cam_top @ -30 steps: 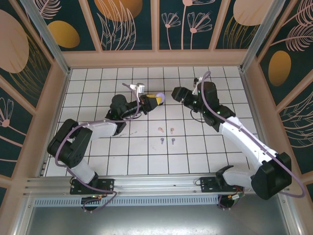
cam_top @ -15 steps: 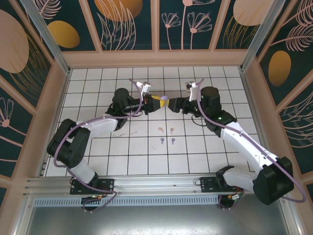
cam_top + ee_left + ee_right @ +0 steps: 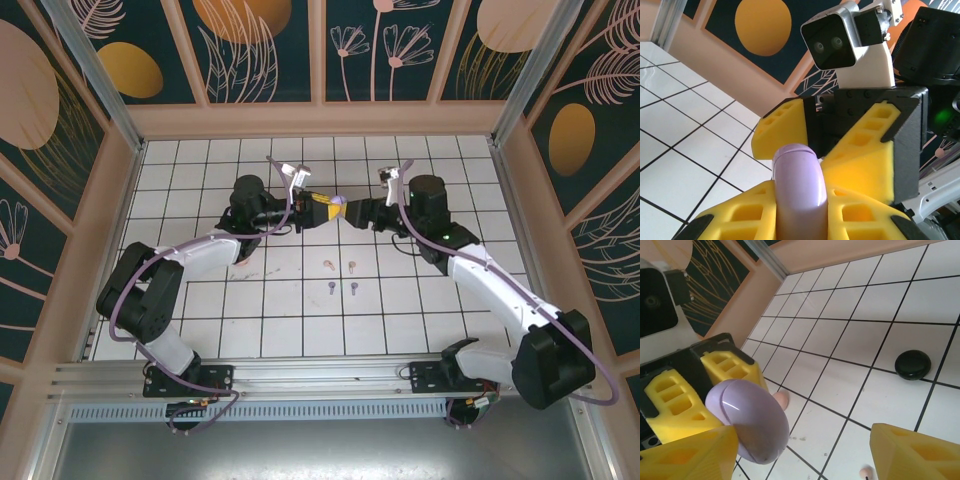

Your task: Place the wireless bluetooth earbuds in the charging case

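Both arms meet above the far middle of the white tiled surface (image 3: 200, 160).

- Left fingers (image 3: 320, 204): clamped on the lilac charging case (image 3: 338, 203), lid closed. In the left wrist view the case (image 3: 799, 190) stands up between the yellow pads, its rounded end free.
- Right fingers (image 3: 352, 210): spread wide, one pad to each side of the case's free end. From the right wrist the case (image 3: 752, 422) sits just beside one pad and well apart from the other; cannot tell if it touches the near pad.
- Pale pink earbuds (image 3: 328, 265): a pair lying loose on the surface, nearer the bases than the held case.
- Purple earbuds (image 3: 331, 287): a pair just below the pink ones.
- Black rounded case (image 3: 912, 364): closed, resting on a tile.
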